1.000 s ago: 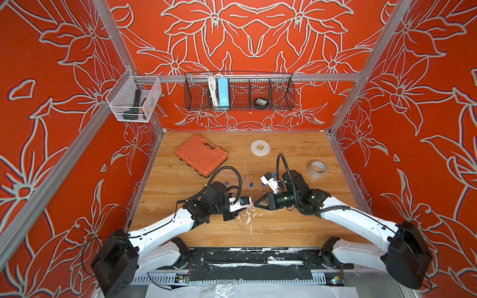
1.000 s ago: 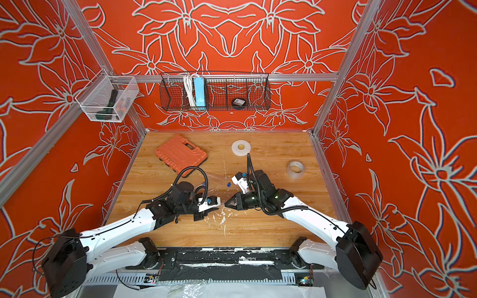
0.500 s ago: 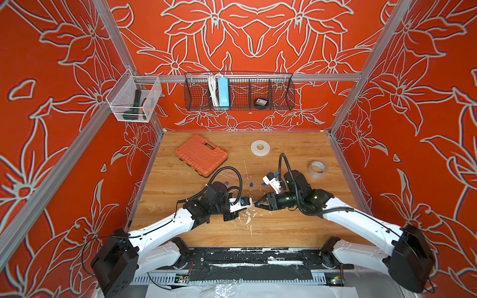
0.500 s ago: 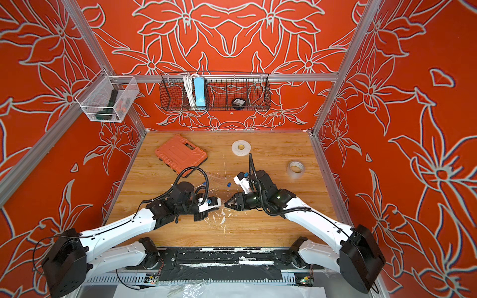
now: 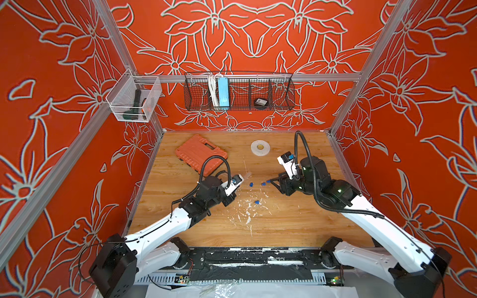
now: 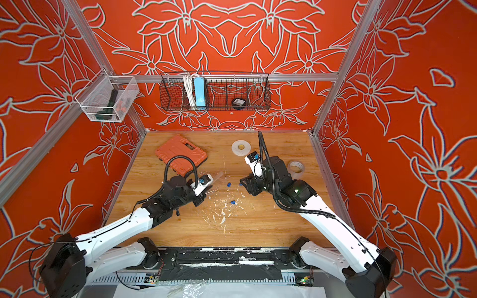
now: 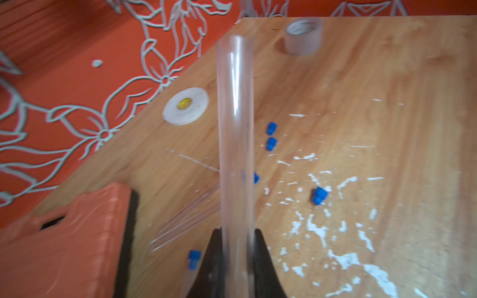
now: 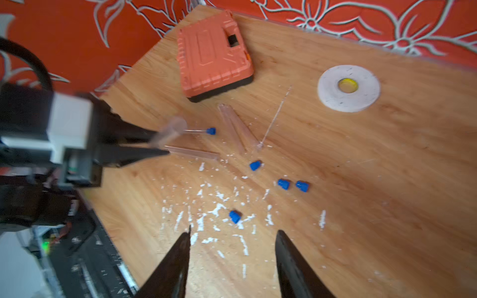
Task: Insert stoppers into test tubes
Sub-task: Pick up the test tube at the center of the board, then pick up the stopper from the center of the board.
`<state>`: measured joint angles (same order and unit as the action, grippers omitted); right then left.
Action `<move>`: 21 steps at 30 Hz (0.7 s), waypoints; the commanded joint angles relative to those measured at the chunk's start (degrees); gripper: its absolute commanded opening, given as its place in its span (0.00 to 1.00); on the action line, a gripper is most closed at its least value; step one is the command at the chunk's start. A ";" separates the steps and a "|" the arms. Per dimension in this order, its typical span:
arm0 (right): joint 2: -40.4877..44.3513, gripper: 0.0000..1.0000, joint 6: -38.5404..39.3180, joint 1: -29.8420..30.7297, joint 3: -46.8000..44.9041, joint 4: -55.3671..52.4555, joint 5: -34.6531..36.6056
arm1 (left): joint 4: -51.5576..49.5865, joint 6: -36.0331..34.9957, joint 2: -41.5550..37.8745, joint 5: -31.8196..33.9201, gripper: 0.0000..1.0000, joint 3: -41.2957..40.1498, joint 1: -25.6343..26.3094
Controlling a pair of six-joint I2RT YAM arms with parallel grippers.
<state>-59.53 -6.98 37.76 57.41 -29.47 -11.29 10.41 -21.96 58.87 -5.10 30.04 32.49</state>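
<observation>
— What has the left arm got?

— The left gripper (image 7: 236, 232) is clamped on a test tube (image 7: 235, 129). Its black fingers (image 7: 213, 260) press on either side near one end. The tube pokes out towards the far right, lifted off the table (image 5: 284, 219), and its free end looks open.

— And the right one?

— The right gripper (image 8: 235, 231) hangs just right of centre, above the wood, with its jaws spread apart and holding nothing.

— Where are the stoppers?

— Four stoppers (image 8: 283, 184) lie loose in the middle of the table, between the two grippers. Three make a ragged row, and in a top view the rightmost stopper (image 5: 268, 181) is just beside the right fingertips. The fourth sits nearer us among the white flecks (image 5: 248, 206). A fifth stopper (image 8: 211, 131) is on the end of a capped tube (image 8: 196, 131) lying flat close to the left gripper.

— Any more tubes?

— The other tubes (image 8: 233, 123) lie flat left of centre, between the orange case (image 5: 201, 153) and the loose stoppers. They are faint, so I can't count them for certain.

— Anything else on the table?

— A flat white tape disc (image 5: 260, 147) sits at the far middle. A grey tape roll (image 6: 296, 167) sits on the right, just behind the right arm.
</observation>
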 commanded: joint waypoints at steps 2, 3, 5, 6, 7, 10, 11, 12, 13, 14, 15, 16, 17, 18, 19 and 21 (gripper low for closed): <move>-3.30 0.55 22.39 -0.36 -1.69 2.39 4.51 | 7.00 7.02 -5.32 3.76 0.00 -2.58 -4.41; -4.17 0.55 26.86 -0.32 -2.90 2.83 2.24 | 7.58 7.03 -6.17 4.84 0.00 -2.98 -4.67; -5.82 0.56 33.84 -0.27 -5.67 3.90 -2.04 | 8.17 5.89 -7.54 6.15 0.00 -3.45 -4.83; -7.06 0.56 37.60 -0.11 -7.12 4.63 -4.07 | 7.24 4.55 -7.95 5.62 0.00 -3.16 -4.72; -8.79 0.57 40.00 0.11 -8.09 5.42 -5.30 | 5.43 3.77 -8.24 4.75 0.00 -2.49 -4.72; -16.00 0.55 45.52 1.33 -7.19 3.83 -7.17 | 3.48 2.82 -8.90 5.02 0.00 -1.74 -4.46; -18.18 0.55 46.42 1.73 -6.52 3.45 -7.02 | 3.47 2.35 -9.23 5.25 0.00 -1.90 -4.45; -19.98 0.54 46.95 2.00 -5.99 3.42 -7.06 | 3.55 1.89 -9.68 5.57 0.00 -2.15 -4.47; -21.82 0.54 47.96 2.19 -5.58 3.46 -7.46 | 3.79 1.34 -10.19 5.88 0.00 -2.46 -4.50; -22.95 0.54 48.90 2.40 -5.35 3.67 -8.04 | 3.91 1.01 -10.57 6.02 0.00 -2.68 -4.39; -24.15 0.54 50.05 2.68 -5.21 4.16 -8.66 | 3.75 0.87 -10.99 6.00 0.00 -2.71 -4.37; -25.21 0.54 50.96 2.93 -5.09 4.88 -8.98 | 3.64 0.91 -11.30 5.98 0.00 -2.71 -4.41; -26.05 0.54 51.56 3.24 -5.11 5.47 -9.17 | 3.72 0.95 -11.49 5.98 0.00 -2.75 -4.41; -27.31 0.54 51.97 3.53 -4.80 5.94 -9.03 | 3.97 0.97 -11.58 5.94 0.00 -2.85 -4.39; -28.74 0.53 51.95 3.79 -4.34 6.16 -8.76 | 4.08 0.80 -11.67 5.81 0.00 -2.89 -4.37; -31.26 0.51 50.89 4.27 -3.21 6.71 -8.32 | 4.33 0.82 -11.67 5.81 0.00 -3.13 -4.37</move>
<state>-88.58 40.71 41.36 51.90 -24.64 -18.17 13.85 -20.75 47.77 0.25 26.94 28.08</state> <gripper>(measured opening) 0.513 0.113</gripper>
